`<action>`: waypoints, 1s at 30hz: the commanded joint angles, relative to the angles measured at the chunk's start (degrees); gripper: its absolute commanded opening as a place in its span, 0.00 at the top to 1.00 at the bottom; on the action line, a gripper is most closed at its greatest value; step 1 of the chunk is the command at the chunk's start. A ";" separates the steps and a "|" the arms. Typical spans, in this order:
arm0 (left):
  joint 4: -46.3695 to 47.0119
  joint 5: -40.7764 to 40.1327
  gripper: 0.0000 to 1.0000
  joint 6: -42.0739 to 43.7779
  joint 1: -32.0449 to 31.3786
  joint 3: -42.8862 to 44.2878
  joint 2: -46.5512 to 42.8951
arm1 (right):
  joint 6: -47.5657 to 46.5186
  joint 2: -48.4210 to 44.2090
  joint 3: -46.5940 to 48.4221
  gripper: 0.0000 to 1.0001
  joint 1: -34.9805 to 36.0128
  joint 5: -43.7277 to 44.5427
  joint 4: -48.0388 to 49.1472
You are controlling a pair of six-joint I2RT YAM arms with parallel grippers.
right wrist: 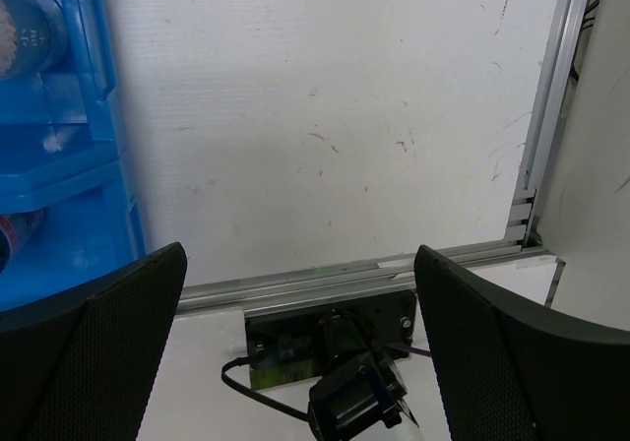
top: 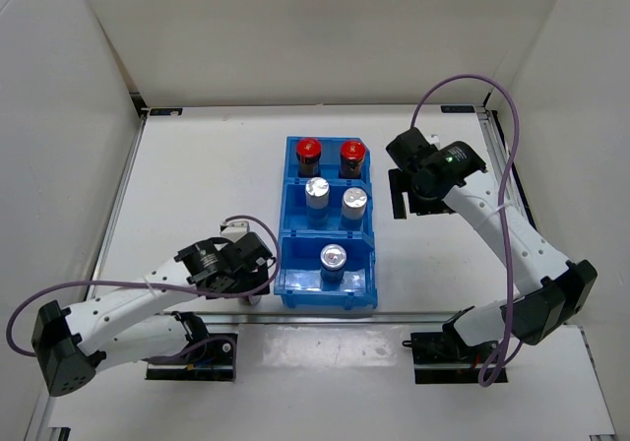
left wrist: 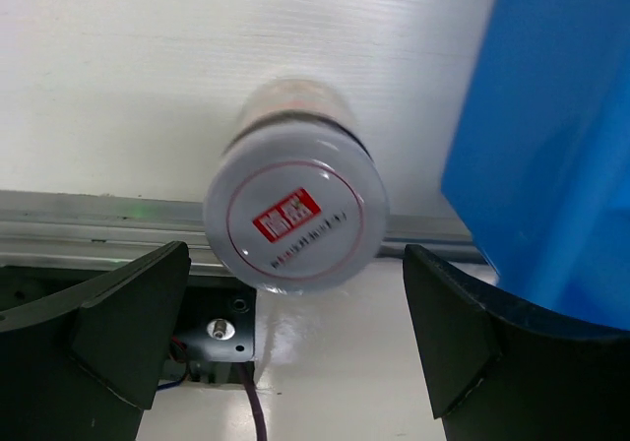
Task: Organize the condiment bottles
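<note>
A blue three-compartment bin (top: 291,282) sits mid-table. Two red-capped dark bottles (top: 309,149) (top: 351,151) stand in its far compartment. Two silver-capped bottles (top: 317,190) (top: 354,200) are in the middle one, and a single silver-capped bottle (top: 333,257) is in the near one. Another silver-capped bottle (left wrist: 295,215), with a red mark on its cap, stands on the table just left of the bin (left wrist: 551,136). My left gripper (left wrist: 295,264) hovers over it, open, a finger on each side and not touching. My right gripper (top: 402,195) is open over bare table right of the bin.
The aluminium rail (left wrist: 89,215) along the near table edge runs close in front of the loose bottle. The right wrist view shows the bin's side (right wrist: 69,165), the table's right rail (right wrist: 551,116) and the right arm's base (right wrist: 345,362). White walls enclose the table.
</note>
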 commanded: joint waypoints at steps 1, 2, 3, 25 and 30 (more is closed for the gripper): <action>0.70 -1.80 0.00 -0.47 2.61 0.33 2.79 | -0.34 0.15 -0.05 0.01 -0.18 -0.32 0.68; 0.70 -1.80 0.00 0.32 3.23 0.33 3.50 | -0.34 0.67 -0.05 0.01 -0.18 -0.84 0.68; 1.66 -0.93 0.00 1.03 3.84 0.33 4.20 | -0.34 0.68 -0.05 0.01 -0.18 -0.85 0.68; 1.41 -4.17 0.88 10.35 14.13 19.65 7.19 | -0.87 1.73 -0.05 0.01 -0.18 -0.85 1.21; -0.53 -6.36 0.89 13.33 12.21 32.73 12.99 | -0.87 1.73 -0.58 0.01 -0.18 -1.37 1.21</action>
